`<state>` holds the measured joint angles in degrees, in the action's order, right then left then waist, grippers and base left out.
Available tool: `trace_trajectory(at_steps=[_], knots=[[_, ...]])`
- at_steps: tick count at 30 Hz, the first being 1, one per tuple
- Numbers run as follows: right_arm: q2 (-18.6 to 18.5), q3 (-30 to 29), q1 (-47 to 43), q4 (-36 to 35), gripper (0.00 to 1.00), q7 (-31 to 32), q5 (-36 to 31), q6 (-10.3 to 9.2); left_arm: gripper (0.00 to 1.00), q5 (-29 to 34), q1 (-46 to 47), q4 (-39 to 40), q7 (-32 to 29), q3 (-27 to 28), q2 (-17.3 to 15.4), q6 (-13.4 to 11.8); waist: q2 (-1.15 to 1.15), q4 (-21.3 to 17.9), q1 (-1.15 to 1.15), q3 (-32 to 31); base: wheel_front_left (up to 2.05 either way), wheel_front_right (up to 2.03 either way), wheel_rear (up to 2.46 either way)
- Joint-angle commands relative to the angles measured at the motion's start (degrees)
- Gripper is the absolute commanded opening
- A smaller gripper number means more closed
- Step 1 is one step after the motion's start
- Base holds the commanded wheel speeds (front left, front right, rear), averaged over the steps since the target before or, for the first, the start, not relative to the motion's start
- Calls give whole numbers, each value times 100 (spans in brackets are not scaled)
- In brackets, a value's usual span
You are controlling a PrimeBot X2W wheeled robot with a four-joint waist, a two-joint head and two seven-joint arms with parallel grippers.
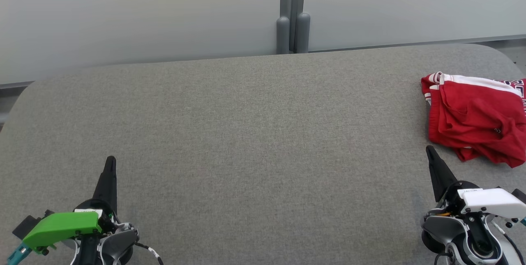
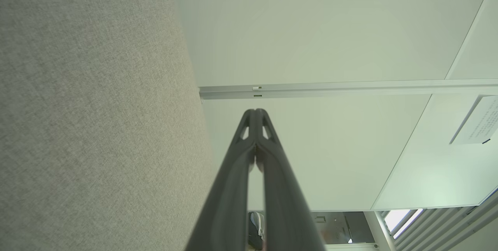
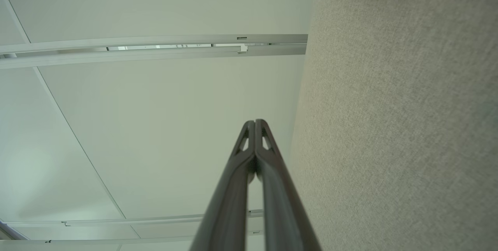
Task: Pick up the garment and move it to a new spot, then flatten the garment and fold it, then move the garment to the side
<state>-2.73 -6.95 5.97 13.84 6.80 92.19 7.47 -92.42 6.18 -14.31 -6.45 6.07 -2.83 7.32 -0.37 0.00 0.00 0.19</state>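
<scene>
Two steps: right gripper (image 1: 430,150), pressed together like left gripper (image 1: 110,161), should spread, then pinch the garment (image 1: 472,121) at its near fold, mid-right.

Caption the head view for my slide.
Crumpled red-and-white garment at the right of a grey fabric surface; left gripper and right gripper shut and empty.

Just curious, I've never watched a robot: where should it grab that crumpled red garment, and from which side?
Probably the bunched near edge of the red garment, from the robot's side, using the right gripper, which is closest. Raised folds there give fingers something to pinch.
</scene>
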Motion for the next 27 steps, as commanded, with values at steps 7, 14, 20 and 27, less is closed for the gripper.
trace_trajectory(at_steps=[7,14,20,27], knots=[[-29,-1,29,9,0,11,37,4,0,-4,58,17,3,20,-2,32,37,0,0,0,0,0,0],[-29,-1,29,9,0,11,37,4,0,-4,58,17,3,20,-2,32,37,0,0,0,0,0,0],[-29,-1,29,9,0,12,37,4,0,-4,58,18,4,20,-2,32,37,0,0,0,0,0,0],[-29,-1,29,9,0,12,37,4,0,-4,58,18,4,19,-2,33,37,0,0,0,0,0,0]])
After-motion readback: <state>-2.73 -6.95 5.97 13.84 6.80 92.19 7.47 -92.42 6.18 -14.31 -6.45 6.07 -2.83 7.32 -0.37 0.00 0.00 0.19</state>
